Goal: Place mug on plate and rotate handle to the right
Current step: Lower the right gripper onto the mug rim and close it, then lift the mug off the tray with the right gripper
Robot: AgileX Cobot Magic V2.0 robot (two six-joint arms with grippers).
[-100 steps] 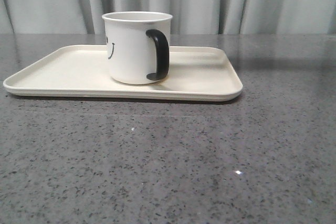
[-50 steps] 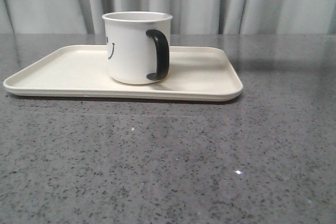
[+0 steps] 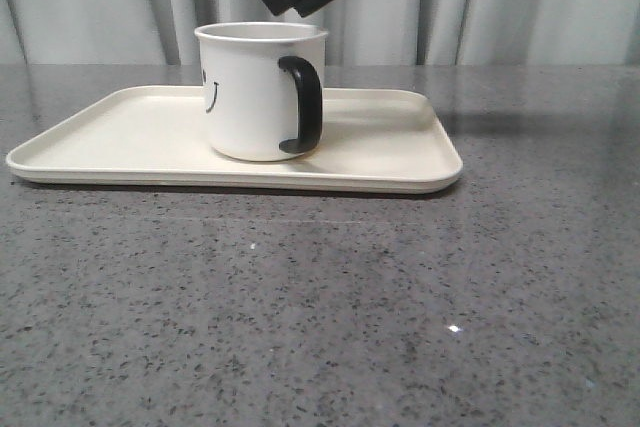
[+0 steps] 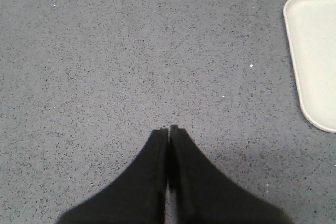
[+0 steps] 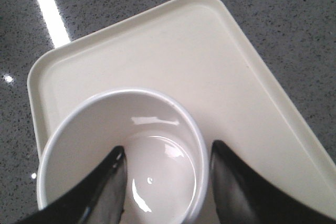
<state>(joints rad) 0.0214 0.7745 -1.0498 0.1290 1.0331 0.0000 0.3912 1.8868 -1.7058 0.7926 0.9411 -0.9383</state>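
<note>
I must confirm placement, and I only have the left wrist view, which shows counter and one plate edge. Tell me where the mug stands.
Observer: The mug stands upright on the plate, near its middle.
Operator: Give me the handle direction.
Observer: In the front view the handle shows on the mug's front-right side.
Operator: Report the right gripper.
Observer: The right gripper is open just above the mug, its jaws straddling one side of the rim, one over the inside and one outside.
</note>
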